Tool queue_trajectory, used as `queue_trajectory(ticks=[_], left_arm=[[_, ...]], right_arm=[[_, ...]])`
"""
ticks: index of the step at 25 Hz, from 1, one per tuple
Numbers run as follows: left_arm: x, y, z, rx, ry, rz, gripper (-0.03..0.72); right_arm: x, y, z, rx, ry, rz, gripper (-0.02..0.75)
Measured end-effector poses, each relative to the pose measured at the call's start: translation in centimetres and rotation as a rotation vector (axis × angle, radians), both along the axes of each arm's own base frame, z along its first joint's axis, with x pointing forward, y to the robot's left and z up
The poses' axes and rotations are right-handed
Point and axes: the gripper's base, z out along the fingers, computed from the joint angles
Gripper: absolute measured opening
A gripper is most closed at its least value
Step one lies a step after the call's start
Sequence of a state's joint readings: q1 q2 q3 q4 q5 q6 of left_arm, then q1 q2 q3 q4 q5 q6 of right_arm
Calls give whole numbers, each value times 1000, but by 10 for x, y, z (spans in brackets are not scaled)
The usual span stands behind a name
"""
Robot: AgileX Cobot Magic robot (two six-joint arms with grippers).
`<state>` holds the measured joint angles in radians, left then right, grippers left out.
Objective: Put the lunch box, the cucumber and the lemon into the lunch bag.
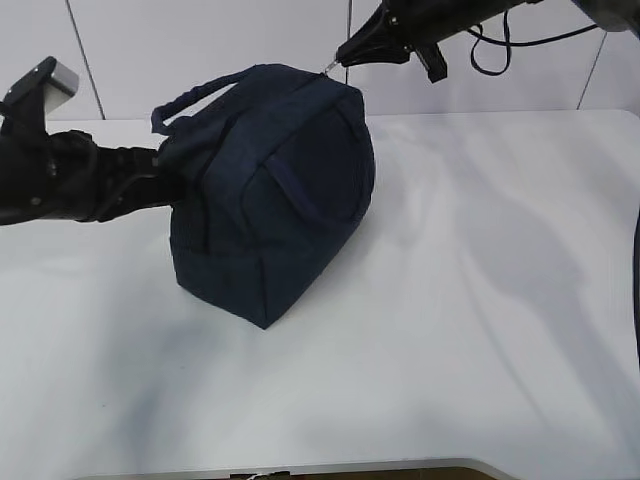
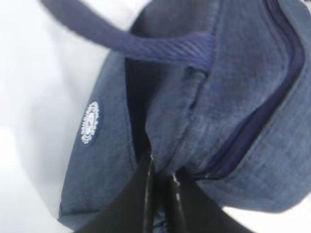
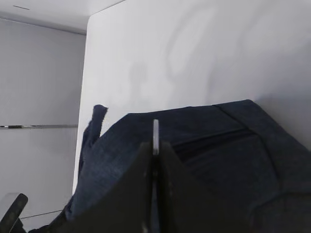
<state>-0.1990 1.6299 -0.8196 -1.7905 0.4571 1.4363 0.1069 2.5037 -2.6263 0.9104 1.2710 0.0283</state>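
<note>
In the exterior view, a dark navy lunch bag (image 1: pixel 270 190) stands on a white tabletop (image 1: pixel 480 300). The left hand (image 1: pixel 165 185) meets its left end, and the right hand (image 1: pixel 345 55) pinches the metal zipper pull (image 1: pixel 328 68) at its top right corner.

In the left wrist view, the left hand (image 2: pixel 162 179) is clamped on a fold of bag fabric beside the zipper (image 2: pixel 252 126).

In the right wrist view, the right hand (image 3: pixel 155 150) is closed on the silver pull (image 3: pixel 155 136).

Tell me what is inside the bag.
Nothing inside shows. The bag stands on the table with its zipper looking shut, so the fabric hides any contents. The left pincer pinches its end; the right pincer grips the zipper pull.
</note>
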Motion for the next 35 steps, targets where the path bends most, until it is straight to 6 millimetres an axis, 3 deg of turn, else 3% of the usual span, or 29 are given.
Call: queue_trajectory(ticks=[10, 19, 35], left_arm=[[4, 11, -2, 26, 4, 69, -6], [5, 12, -2, 33, 6, 79, -6], [5, 14, -2, 38, 6, 89, -6]], right_arm=[[1, -3, -4, -24, 64, -52, 5], [2, -3, -9, 71, 308, -215, 5], [17, -7, -57, 72, 392, -249, 5]])
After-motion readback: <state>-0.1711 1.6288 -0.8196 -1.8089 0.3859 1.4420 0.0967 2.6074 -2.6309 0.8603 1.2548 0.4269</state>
